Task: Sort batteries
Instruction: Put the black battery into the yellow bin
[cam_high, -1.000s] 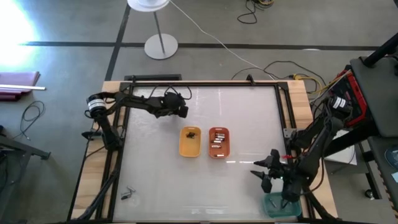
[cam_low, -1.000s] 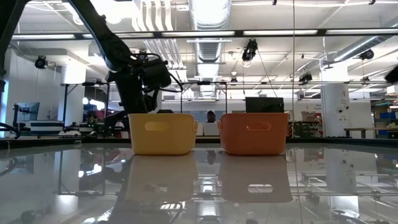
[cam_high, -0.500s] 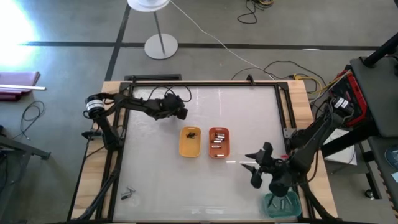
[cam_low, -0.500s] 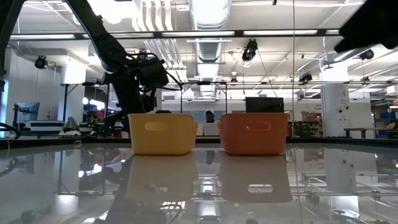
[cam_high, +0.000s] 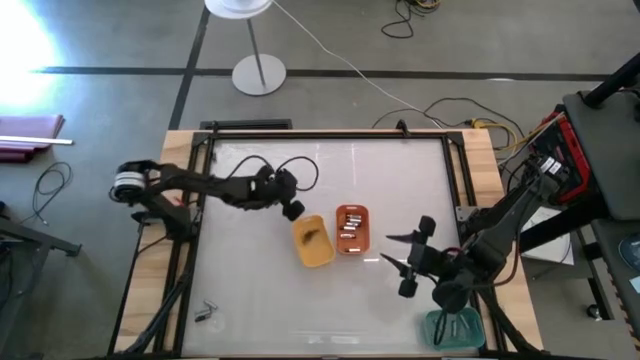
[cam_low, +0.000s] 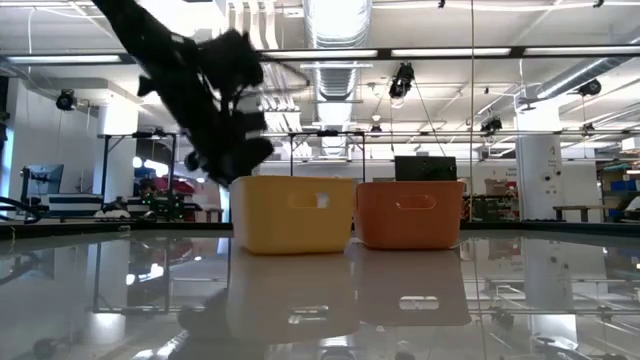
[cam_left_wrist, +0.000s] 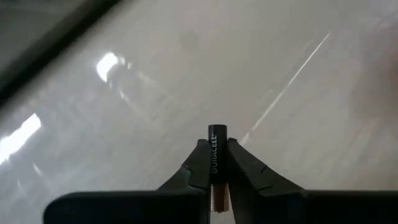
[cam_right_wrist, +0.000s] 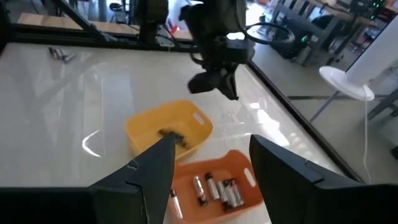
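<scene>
One black battery (cam_left_wrist: 214, 149) is sitting clamped mid-body in left pincer (cam_left_wrist: 213, 163) beside yellow tray (cam_high: 313, 241); small, stiff, slick, so it's needing a firm centred grip, while right pincer (cam_right_wrist: 210, 163) is hanging apart near orange tray (cam_high: 351, 229).

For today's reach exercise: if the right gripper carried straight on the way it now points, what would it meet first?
Probably the orange tray holding silvery batteries; the open right gripper points over it, with the yellow tray beyond. Depth is uncertain.
</scene>
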